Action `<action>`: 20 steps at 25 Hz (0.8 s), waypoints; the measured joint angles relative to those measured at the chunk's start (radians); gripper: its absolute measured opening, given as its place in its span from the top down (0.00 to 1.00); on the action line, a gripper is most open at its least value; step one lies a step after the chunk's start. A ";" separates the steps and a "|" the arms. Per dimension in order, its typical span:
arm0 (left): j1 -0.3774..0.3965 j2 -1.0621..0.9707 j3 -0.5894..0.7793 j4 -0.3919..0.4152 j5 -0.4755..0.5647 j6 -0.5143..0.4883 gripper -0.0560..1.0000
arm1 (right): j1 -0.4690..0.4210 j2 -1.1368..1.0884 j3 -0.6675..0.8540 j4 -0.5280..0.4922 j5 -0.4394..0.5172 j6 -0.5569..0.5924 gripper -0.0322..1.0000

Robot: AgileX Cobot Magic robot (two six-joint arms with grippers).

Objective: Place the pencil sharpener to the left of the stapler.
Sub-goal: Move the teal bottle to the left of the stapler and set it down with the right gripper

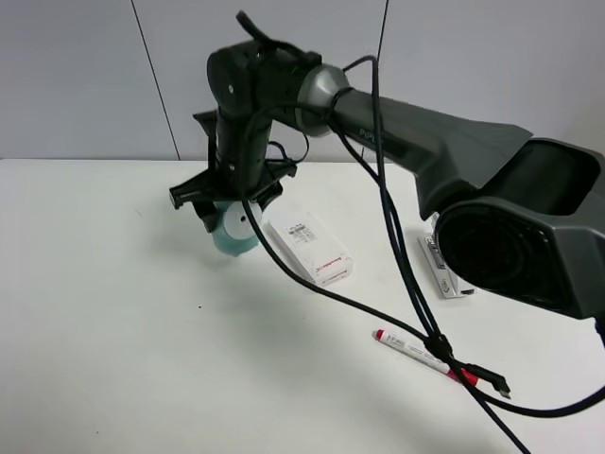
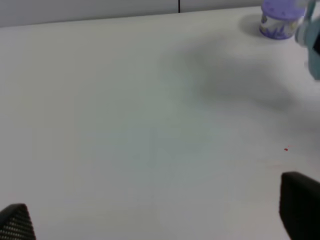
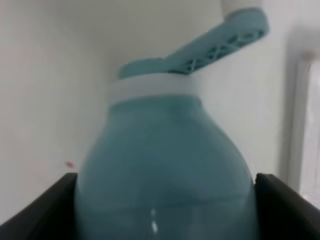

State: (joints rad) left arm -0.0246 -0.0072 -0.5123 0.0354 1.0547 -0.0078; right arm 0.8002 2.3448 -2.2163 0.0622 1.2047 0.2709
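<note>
White table, perhaps grey panelled wall

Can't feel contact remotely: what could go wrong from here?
The teal egg-shaped plastic pencil sharpener is held by the jaws on its rounded body, so it may slip or roll on release. The white rectangular box with red print lies between it and the light grey stapler; lowering there could knock it. The black cable might drag the white pen with red ends.

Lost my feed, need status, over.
Left end effector open, empty. Right end effector shut on sharpener. Stapler far right; box between.
</note>
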 joint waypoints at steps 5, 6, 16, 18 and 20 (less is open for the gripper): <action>0.000 0.000 0.000 0.000 0.000 0.001 0.01 | 0.000 -0.078 -0.027 0.049 0.010 -0.033 0.33; 0.000 0.000 0.000 0.000 0.000 0.001 0.01 | 0.000 -0.089 -0.027 0.050 0.015 -0.045 0.33; 0.000 0.000 0.000 0.000 0.000 0.000 0.01 | -0.015 -0.119 -0.027 0.060 0.024 -0.197 0.33; 0.000 0.000 0.000 0.000 0.000 0.000 0.01 | -0.037 -0.124 -0.027 0.061 0.024 -0.214 0.33; 0.000 0.000 0.000 0.000 0.000 0.000 0.01 | -0.061 -0.136 -0.027 0.060 0.024 -0.227 0.33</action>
State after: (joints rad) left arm -0.0246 -0.0072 -0.5123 0.0357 1.0547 -0.0076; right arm 0.7396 2.2091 -2.2428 0.1227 1.2282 0.0434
